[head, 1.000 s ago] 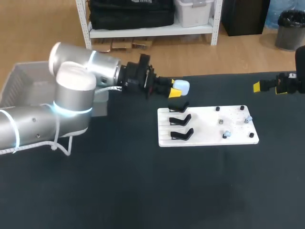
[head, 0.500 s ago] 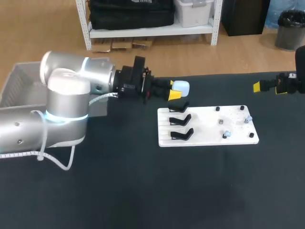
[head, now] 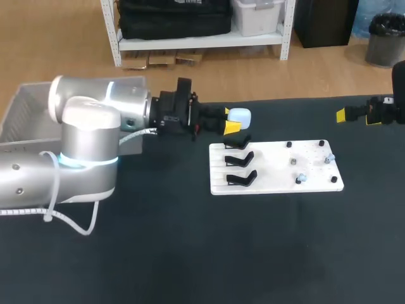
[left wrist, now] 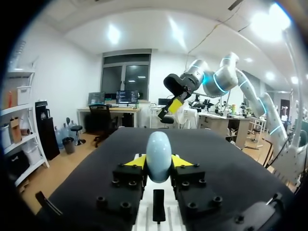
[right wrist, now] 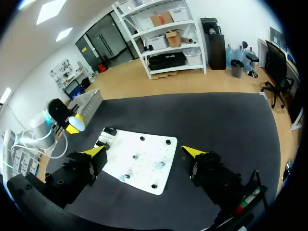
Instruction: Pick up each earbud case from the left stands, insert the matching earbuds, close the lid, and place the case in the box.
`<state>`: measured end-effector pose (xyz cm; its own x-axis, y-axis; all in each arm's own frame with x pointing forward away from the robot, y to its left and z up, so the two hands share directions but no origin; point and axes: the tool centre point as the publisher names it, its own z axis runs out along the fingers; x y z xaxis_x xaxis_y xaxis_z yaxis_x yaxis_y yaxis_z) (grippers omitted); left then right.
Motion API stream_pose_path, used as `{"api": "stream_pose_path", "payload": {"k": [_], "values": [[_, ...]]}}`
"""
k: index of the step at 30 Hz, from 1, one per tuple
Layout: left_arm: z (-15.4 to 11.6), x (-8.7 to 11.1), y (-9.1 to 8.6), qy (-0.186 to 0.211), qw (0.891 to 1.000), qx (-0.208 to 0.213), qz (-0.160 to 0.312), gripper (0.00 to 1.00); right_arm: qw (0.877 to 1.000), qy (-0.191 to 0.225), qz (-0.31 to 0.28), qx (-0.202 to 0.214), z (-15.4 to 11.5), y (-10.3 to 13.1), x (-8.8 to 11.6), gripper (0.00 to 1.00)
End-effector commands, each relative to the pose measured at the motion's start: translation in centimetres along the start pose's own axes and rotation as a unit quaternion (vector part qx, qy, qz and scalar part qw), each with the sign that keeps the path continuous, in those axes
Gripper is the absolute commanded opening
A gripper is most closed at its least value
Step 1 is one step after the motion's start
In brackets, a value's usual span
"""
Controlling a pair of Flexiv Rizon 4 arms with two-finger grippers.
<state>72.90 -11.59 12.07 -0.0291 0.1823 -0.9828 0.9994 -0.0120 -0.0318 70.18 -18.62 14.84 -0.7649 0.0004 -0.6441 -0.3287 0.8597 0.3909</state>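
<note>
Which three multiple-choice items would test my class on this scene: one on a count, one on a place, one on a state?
1. How many black stands are on the white board?
A. two
B. three
C. five

2. Where is the pale blue case?
A. between the fingers of the left gripper
B. on a stand
C. lying flat on the board

3. What state is the right gripper in?
A. shut on a case
B. shut on an earbud
C. open, holding nothing

Answers:
1 B: the head view shows three stands in a column at the board's left end.
2 A: the left wrist view shows both yellow tips pressed against the case's sides.
3 C: the right wrist view shows its fingers wide apart with nothing between them.
</note>
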Motion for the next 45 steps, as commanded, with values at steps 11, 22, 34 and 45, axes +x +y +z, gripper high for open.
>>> {"api": "stream_pose_path", "payload": {"k": [11, 22, 34, 45], "values": [[-1.2, 0.1, -1.3, -0.025, 1.0, -0.017, 0.002, 0.0, 1.0, 0.007, -0.001, -0.006, 0.4, 0.9, 0.1, 1.0], [-0.3, 0.6, -1.7, -0.03, 0.999, 0.014, -0.003, 0.0, 0.998, 0.027, -0.033, -0.049, 0.0, 7.0, 1.5, 1.0], [0.5, 1.2, -1.5, -0.027, 0.999, 0.033, -0.01, 0.0, 0.993, 0.048, -0.083, -0.069, 0.8, 13.6, 2.5, 1.0], [0.7, 1.8, -1.2, -0.022, 0.999, 0.036, -0.02, 0.0, 0.991, 0.069, -0.091, -0.064, 3.1, 15.6, 3.3, 1.0]]}}
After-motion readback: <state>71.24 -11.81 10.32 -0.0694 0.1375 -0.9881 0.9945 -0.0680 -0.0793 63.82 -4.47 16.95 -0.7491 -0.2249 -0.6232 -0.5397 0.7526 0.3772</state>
